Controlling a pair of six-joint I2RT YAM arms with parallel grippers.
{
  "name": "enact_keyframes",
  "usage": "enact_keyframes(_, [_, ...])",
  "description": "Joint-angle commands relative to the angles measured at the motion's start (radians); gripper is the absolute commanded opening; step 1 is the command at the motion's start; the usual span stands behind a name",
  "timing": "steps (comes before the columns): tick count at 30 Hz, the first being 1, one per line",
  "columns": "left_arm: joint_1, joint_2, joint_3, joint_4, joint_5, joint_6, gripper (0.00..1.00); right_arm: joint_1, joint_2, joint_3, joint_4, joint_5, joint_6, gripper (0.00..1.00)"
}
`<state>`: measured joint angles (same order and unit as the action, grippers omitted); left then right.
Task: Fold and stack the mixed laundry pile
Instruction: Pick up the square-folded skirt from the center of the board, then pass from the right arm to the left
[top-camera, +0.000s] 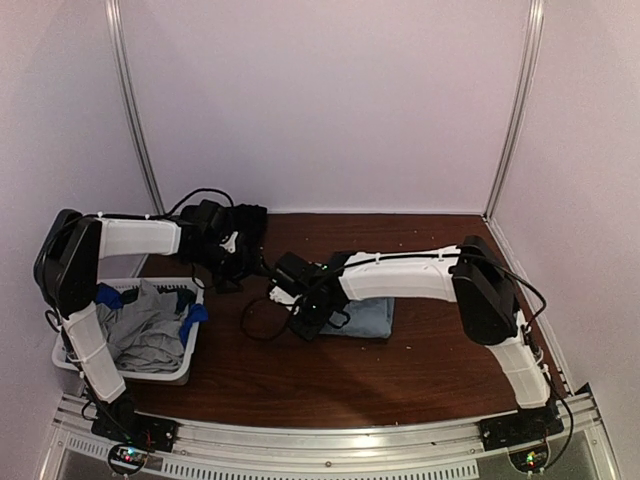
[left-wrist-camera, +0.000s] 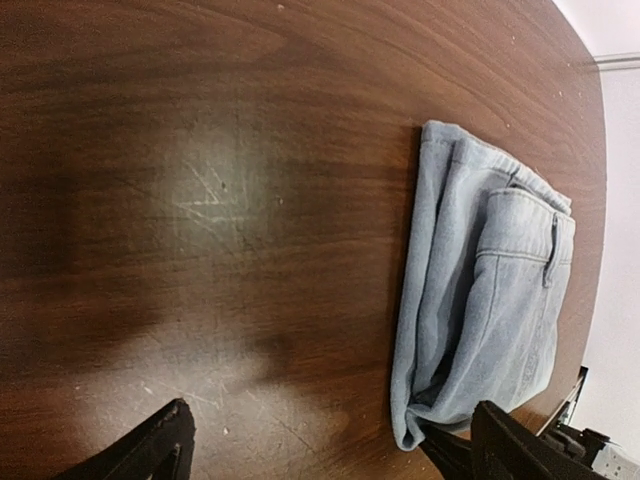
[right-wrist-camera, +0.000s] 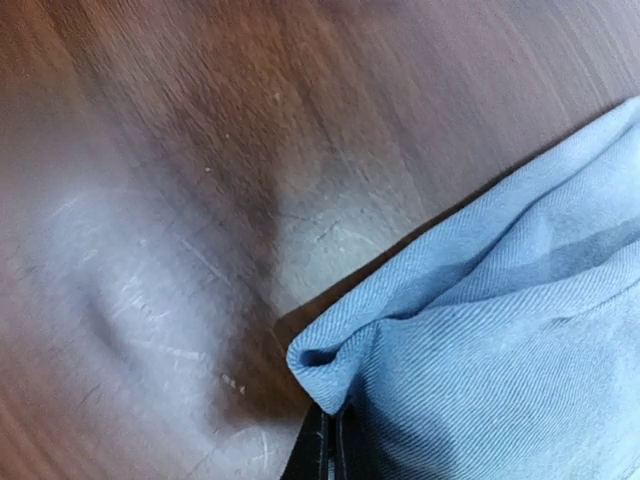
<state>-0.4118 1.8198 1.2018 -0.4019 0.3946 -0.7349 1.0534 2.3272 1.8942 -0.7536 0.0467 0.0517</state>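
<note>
The right end effector (right-wrist-camera: 328, 452), at the bottom edge of its own view, looks pinched closed on a corner of the folded denim piece (top-camera: 368, 318), centre frame on the bench (top-camera: 420, 385). I'd let go gently so the fold isn't dragged. The left end effector (left-wrist-camera: 335, 445) gapes wide, holding nothing. Open bench lies to the right of the denim piece and below it. The basket (top-camera: 125, 372), lower left, holds grey and blue garments (top-camera: 150, 325).

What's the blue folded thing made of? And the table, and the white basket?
The folded blue cloth looks like denim: faded light blue and matte, with a diagonal weave and stitched seams. The table looks like dark wood or a wood-look veneer, with grain lines, a soft shine and fine scratches. The white basket is probably plastic: smooth, with slatted sides.
</note>
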Motion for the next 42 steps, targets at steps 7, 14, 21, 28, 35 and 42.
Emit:
enact_keyframes(7, [-0.075,-0.003,-0.099,0.334,0.153,-0.173,0.98,-0.135,-0.207,-0.203,0.291,-0.29,0.059,0.0])
enact_keyframes(14, [-0.116,0.085,-0.064,0.545,0.182,-0.364,0.98,-0.138,-0.258,-0.281,0.364,-0.329,0.045,0.0])
enact_keyframes(21, [-0.204,0.186,0.011,0.559,0.208,-0.43,0.98,-0.138,-0.245,-0.257,0.343,-0.332,0.023,0.0])
enact_keyframes(28, [-0.215,0.192,-0.048,0.587,0.223,-0.472,0.98,-0.138,-0.274,-0.295,0.355,-0.32,-0.009,0.0])
enact_keyframes(35, [-0.222,0.293,0.024,0.6,0.322,-0.398,0.94,-0.139,-0.316,-0.344,0.395,-0.416,-0.066,0.0])
enact_keyframes(42, [-0.22,0.345,0.032,0.655,0.303,-0.425,0.74,-0.134,-0.338,-0.373,0.39,-0.435,-0.084,0.0])
